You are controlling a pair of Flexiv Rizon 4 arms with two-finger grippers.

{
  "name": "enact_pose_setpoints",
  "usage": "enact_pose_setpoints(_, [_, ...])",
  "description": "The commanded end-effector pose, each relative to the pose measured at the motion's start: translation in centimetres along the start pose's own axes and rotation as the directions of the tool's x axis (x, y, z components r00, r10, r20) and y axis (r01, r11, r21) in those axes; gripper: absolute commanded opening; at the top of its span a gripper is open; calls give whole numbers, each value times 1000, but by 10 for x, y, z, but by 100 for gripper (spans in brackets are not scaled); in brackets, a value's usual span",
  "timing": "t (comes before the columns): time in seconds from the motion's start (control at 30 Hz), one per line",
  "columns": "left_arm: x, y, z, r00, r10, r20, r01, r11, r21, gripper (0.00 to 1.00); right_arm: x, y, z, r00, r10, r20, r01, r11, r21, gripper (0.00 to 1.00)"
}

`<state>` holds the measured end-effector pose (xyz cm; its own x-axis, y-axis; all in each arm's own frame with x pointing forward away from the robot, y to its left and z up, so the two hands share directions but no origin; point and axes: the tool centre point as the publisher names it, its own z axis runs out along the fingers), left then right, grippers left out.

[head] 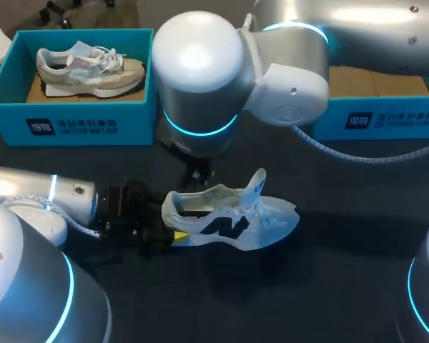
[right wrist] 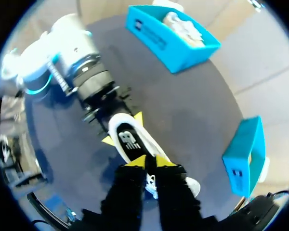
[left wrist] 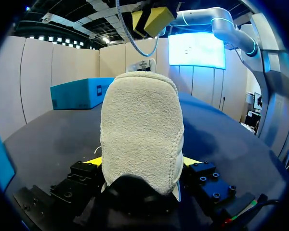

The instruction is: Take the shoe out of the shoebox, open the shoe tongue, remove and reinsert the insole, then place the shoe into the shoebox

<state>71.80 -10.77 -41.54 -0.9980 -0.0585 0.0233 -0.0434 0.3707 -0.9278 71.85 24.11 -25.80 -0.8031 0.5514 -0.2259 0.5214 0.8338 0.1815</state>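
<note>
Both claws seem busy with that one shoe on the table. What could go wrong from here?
The left claw pinches only the heel of the shoe, so a tug from above might twist it loose. The right claw sits close over the shoe's opening, beside the raised tongue; it could snag the tongue rather than the insole.
</note>
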Motion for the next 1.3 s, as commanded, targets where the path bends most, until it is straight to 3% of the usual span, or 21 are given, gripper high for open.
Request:
enact_pose_setpoints(0.03, [1,0,0,1000,-1,4,1,1000,-1,0,-6,-7,3,992,-92,-84,90,995,-34,0])
enact_pose_setpoints(0.53, [1,0,0,1000,-1,4,1,1000,-1,0,-6,-7,3,992,-92,-84,90,995,-34,0])
enact_pose_setpoints(0.63, [1,0,0,1000,-1,4,1,1000,-1,0,-1,-5,5,977,-203,-67,196,975,-102,0])
enact_pose_setpoints(0.77, [1,0,0,1000,-1,4,1,1000,-1,0,8,-5,12,949,-309,-58,302,948,-104,0])
enact_pose_setpoints(1.3, [1,0,0,1000,-1,4,1,1000,-1,0,9,-5,17,947,-313,-69,306,947,-100,0])
